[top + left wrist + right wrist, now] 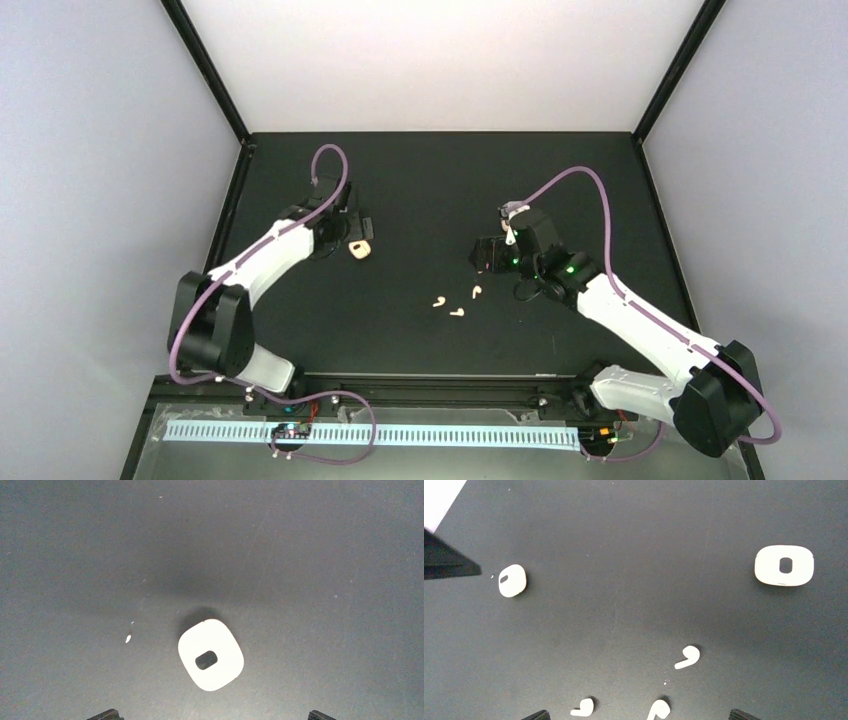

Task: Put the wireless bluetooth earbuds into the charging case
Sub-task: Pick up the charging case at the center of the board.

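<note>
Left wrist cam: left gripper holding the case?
No, the case lies on the table ahead of the left gripper, whose fingertips stand wide apart.

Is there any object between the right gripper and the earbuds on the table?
Nothing visible stands between them. In the right wrist view the earbuds lie on the black table just ahead of the open right gripper. One charging case and the other case lie farther off, at either side.

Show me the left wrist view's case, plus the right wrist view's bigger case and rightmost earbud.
left case (211,656): left wrist view, at its dark oval.
right case (784,565): right wrist view, at its dark slot.
rightmost earbud (692,653): right wrist view, rounded head.
</note>
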